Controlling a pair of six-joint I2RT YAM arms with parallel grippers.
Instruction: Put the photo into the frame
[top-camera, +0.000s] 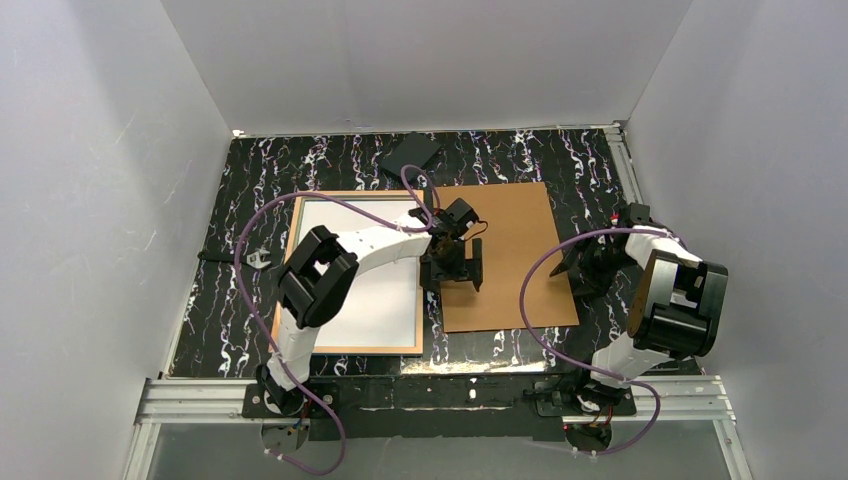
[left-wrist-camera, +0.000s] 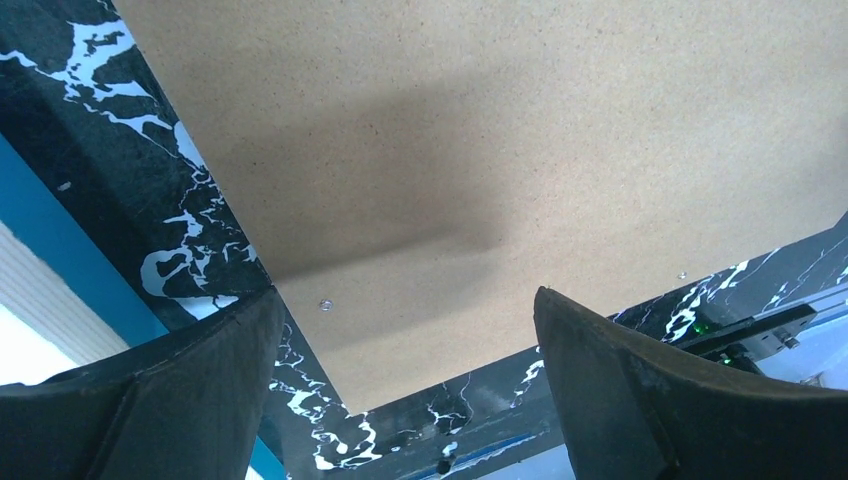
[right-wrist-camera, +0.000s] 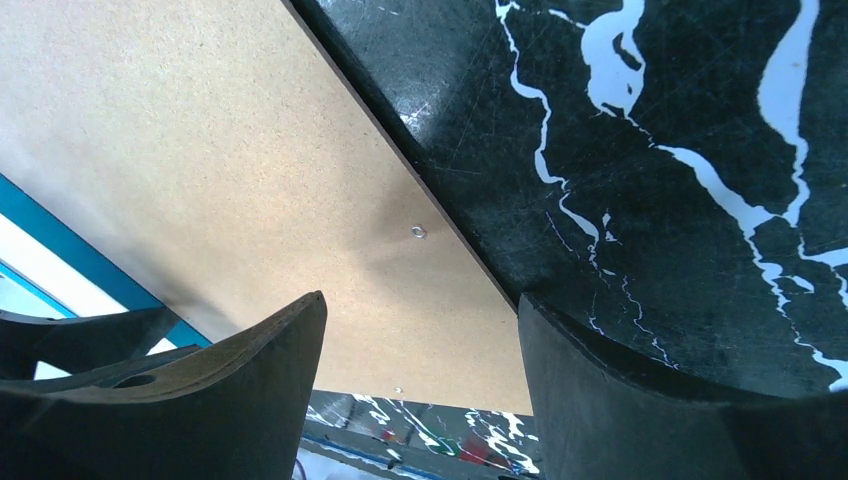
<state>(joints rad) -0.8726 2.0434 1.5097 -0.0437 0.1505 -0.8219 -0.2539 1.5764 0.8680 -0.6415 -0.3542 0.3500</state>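
The frame (top-camera: 345, 349) lies flat at the left of the table, its tan wood rim facing up. Inside that rim rests a white sheet (top-camera: 385, 310), the photo with its plain back up; no printed side shows. My left gripper (top-camera: 458, 272) hovers open over the left edge of the brown backing board (top-camera: 505, 260), with nothing between its fingers (left-wrist-camera: 408, 295). My right gripper (top-camera: 578, 268) stands open at the board's right edge, straddling it (right-wrist-camera: 422, 297). A blue strip of the frame (left-wrist-camera: 60, 250) shows beside the board (left-wrist-camera: 450, 150).
A small black slab (top-camera: 411, 153) lies at the back of the black marbled mat (top-camera: 560, 160). A small metal piece (top-camera: 257, 258) sits left of the frame. White walls close in on three sides. A metal rail (top-camera: 200, 400) runs along the near edge.
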